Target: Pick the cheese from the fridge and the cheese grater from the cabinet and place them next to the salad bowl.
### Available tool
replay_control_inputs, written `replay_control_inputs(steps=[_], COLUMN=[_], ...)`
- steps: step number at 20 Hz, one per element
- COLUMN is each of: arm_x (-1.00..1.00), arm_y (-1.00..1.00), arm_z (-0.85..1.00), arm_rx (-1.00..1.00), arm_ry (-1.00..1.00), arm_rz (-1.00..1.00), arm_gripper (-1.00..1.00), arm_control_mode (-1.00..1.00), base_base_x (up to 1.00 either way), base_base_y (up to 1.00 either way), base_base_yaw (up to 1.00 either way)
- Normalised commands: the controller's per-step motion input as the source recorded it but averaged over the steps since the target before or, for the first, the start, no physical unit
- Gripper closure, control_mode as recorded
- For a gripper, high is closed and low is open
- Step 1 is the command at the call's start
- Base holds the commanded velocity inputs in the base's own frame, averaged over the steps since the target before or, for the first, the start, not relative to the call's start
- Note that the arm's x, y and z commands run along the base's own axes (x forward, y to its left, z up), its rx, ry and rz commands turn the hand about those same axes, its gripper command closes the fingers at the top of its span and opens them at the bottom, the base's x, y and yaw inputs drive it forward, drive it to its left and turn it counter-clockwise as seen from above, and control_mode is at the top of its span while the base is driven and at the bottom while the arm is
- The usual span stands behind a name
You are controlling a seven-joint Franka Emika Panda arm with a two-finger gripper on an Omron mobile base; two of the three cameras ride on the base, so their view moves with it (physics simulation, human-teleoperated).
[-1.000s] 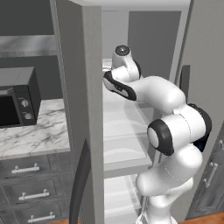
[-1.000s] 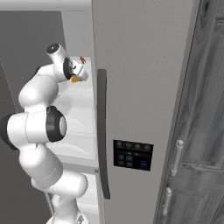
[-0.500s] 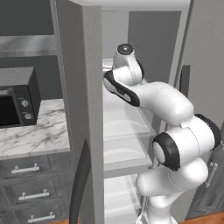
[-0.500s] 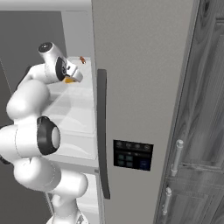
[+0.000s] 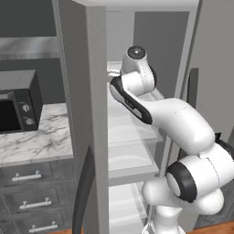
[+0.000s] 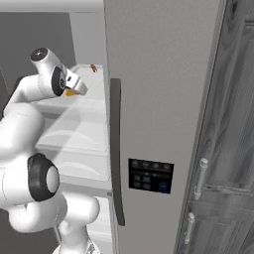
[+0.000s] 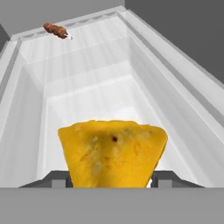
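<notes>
— Between the two dark fingertips (image 7: 59, 178), what is that yellow-orange block?

— That is the cheese (image 7: 113, 153), a wedge with its broad edge up and its narrow end down between the tips. In the hand view one tip stands at each of its lower corners, and the gripper (image 7: 113, 180) is pinching it from both sides. From the right base view a bit of orange (image 6: 71, 92) peeks out just under the hand.

— Where is it relative to the fridge (image 6: 158, 99)?

— Inside, above the translucent white shelves (image 7: 87, 87), near the fridge's upper levels. Whether the wedge touches the shelf below it, I cannot tell.

— Anything else in the fridge?

— Far back on the top shelf lies a small reddish-brown item (image 7: 56, 30), well apart from the cheese; it is too small to name. The right base view has it as a small spot (image 6: 93, 67).

— And outside the fridge?

— On the fridge's left in the left base view, a marble counter (image 5: 36, 141) carries a black microwave (image 5: 18, 100), with drawers (image 5: 32, 192) beneath. The long dark handle (image 6: 115, 149) runs down the closed door, beside a dark control panel (image 6: 150, 175).
</notes>
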Motion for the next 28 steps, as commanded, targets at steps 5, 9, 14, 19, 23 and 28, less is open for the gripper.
replay_control_inputs(steps=[5, 9, 14, 19, 23, 28], arm_x=[-0.62, -0.63, -0.64, -0.64, -0.62, -0.56], arm_y=[0.00, 0.00, 0.00, 0.00, 0.00, -0.09], arm_z=[0.16, 0.11, 0.06, 0.07, 0.06, 0.00], arm_rx=[0.00, 0.00, 0.00, 0.00, 0.00, 0.00], arm_ry=[0.00, 0.00, 0.00, 0.00, 0.00, 0.03], arm_rz=[0.04, 0.00, 0.00, 0.00, 0.02, 0.09], arm_gripper=[1.00, 1.00, 1.00, 1.00, 1.00, 1.00], arm_control_mode=[-1.00, -1.00, -1.00, -1.00, -1.00, -1.00], base_base_x=[0.00, 0.00, 0.00, 0.00, 0.00, 0.00], base_base_y=[0.00, 0.00, 0.00, 0.00, 0.00, 0.00], base_base_yaw=[0.00, 0.00, 0.00, 0.00, 0.00, 0.00])
